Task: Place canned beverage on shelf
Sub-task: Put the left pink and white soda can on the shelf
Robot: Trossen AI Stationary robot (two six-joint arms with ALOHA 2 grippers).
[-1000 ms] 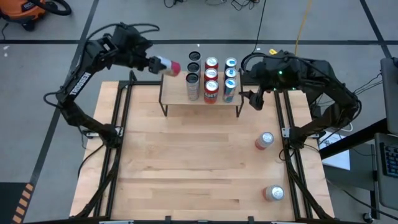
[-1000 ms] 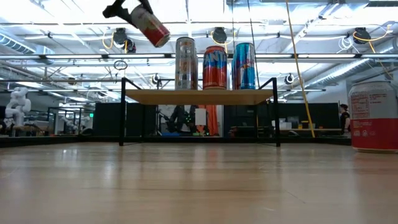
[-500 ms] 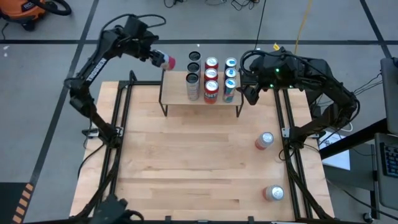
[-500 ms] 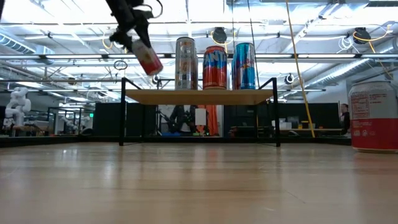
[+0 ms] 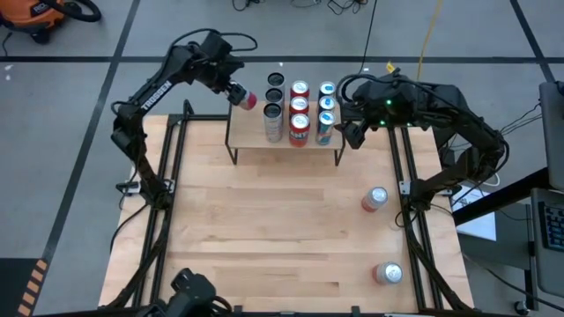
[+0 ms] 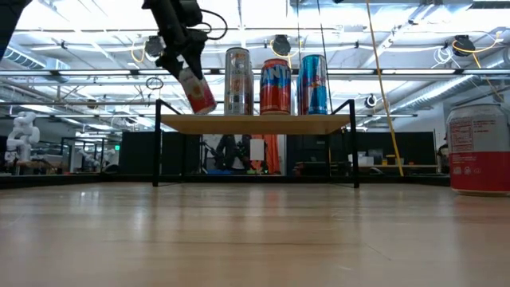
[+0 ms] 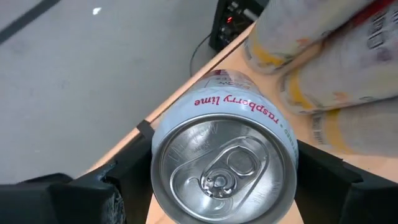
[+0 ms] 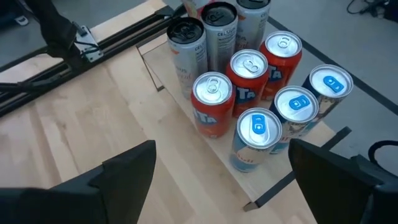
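Observation:
The shelf (image 5: pixel 284 143) stands at the table's far edge on thin black legs, and several upright cans (image 5: pixel 300 113) stand on its wooden board (image 6: pixel 255 123). My left gripper (image 5: pixel 238 94) is shut on a red-and-white canned beverage (image 6: pixel 196 89), which hangs tilted over the board's far left corner beside the silver cans. In the left wrist view the can's lid (image 7: pixel 219 167) faces the camera. My right gripper (image 5: pixel 349 132) hovers open at the shelf's right end, with its fingers (image 8: pixel 124 171) spread wide and nothing between them. My left gripper pinches the can's side wall near its lid end (image 7: pixel 159 177) between its two fingers (image 7: pixel 127 177), one on each side. The fingers slant down from the table's far left and lie along the can. The can is tilted, lid end up, with its bottom (image 6: pixel 204 106) close above the board.
Two more red-and-silver cans stand on the tabletop near its right edge, one midway (image 5: pixel 375 198) and one near the front (image 5: pixel 388 273). The former looms at the right in the low view (image 6: pixel 478 147). The board's left third (image 5: pixel 247 141) is bare.
My left gripper has carried the can down and toward the shelf's far left corner, rolling as it went. The can has swung from lying nearly level to a steeper tilt, bottom down, close above the board. My right gripper has turned a little in place.

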